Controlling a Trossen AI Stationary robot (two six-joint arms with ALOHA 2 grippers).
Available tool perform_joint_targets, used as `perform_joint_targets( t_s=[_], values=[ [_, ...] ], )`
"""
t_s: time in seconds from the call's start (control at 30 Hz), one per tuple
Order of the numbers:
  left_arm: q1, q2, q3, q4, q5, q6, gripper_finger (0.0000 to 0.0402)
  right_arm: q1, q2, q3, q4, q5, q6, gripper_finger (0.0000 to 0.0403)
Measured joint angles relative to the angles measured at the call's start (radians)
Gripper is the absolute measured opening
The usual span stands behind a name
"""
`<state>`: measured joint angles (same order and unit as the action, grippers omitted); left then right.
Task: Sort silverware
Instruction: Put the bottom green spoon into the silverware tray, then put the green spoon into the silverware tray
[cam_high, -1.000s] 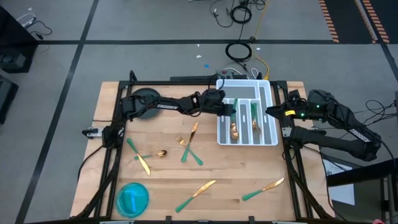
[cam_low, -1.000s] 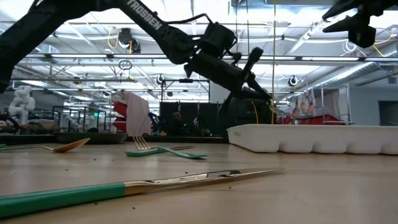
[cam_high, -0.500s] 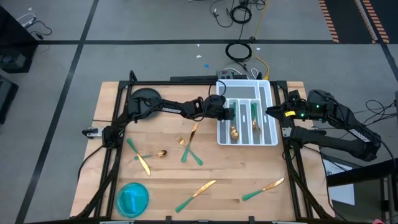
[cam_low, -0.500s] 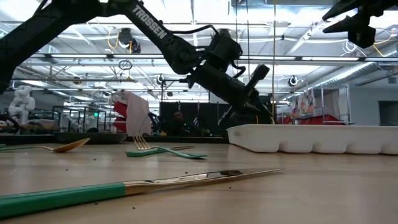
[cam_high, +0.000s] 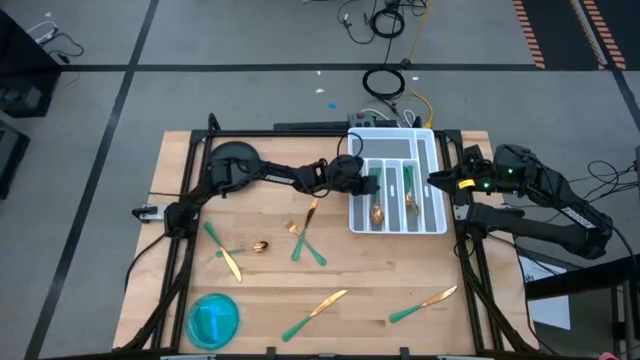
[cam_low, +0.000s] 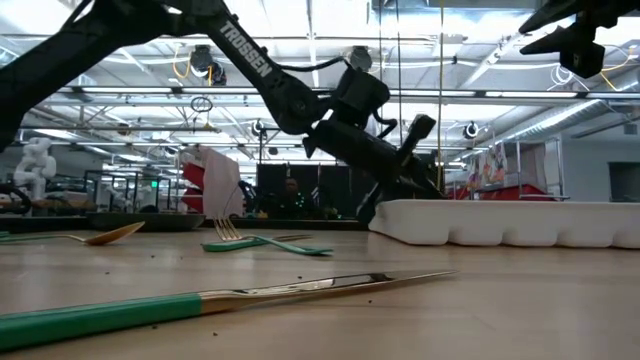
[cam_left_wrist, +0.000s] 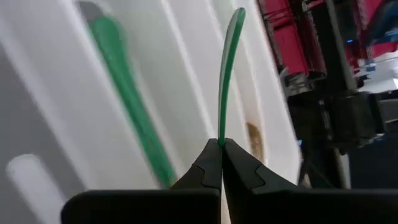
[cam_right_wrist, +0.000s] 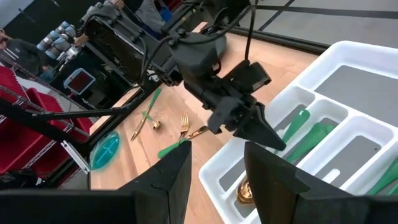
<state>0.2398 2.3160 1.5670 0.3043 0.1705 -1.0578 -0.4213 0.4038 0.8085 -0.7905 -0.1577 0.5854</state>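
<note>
Writing: "TROSSEN" in white letters runs along the left arm (cam_low: 240, 55) in the low view — nothing else is readable.
Left gripper: the left gripper (cam_left_wrist: 221, 144) sits at the left edge of the white tray (cam_high: 432, 180), fingers pinched tight on the green handle of one utensil (cam_left_wrist: 225, 68), which stands up from the fingertips over the tray's slots.
Right gripper: the right gripper (cam_right_wrist: 214, 165) waits with its fingertips over the tray's right edge, fingers partly apart with nothing between them.
Silverware in tray: several gold-headed pieces (cam_high: 377, 212) lie in the long slots, green handles pointing to the table's far edge.
Silverware on table: a fork (cam_high: 299, 240) and crossing pieces mid-table, a spoon (cam_high: 254, 247) left of them, two knives (cam_high: 314, 314) near the front edge — one knife (cam_low: 215, 299) lies closest in the low view.
Bowl: a blue round bowl (cam_high: 214, 319) at the front left corner.
Surface: a pale wooden table top (cam_high: 380, 275) in a black frame.
Room: grey floor with dark tape lines, coiled cables (cam_high: 384, 82) behind the table, bright ceiling lights and red bins beyond.
</note>
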Motion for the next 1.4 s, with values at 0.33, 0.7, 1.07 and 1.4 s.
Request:
perform_joint_targets(
  t_s=[0.33,0.7,1.07,1.4],
  values=[
    [0.001,0.004,0.001,0.017,0.028,0.017,0.0001,0.0,0.0,0.0,0.0,0.0,-0.007,0.0141],
    [0.001,0.005,0.001,-0.013,0.031,0.016,0.0033,0.0,0.0,0.0,0.0,0.0,-0.007,0.0141],
    [0.002,0.005,0.001,-0.051,0.03,-0.009,0.0069,0.0,0.0,0.0,0.0,0.0,-0.007,0.0141],
    [0.051,-0.057,-0.001,-0.042,0.186,-0.034,0.0095,0.0,0.0,0.0,0.0,-0.005,-0.007,0.0141]
  ],
)
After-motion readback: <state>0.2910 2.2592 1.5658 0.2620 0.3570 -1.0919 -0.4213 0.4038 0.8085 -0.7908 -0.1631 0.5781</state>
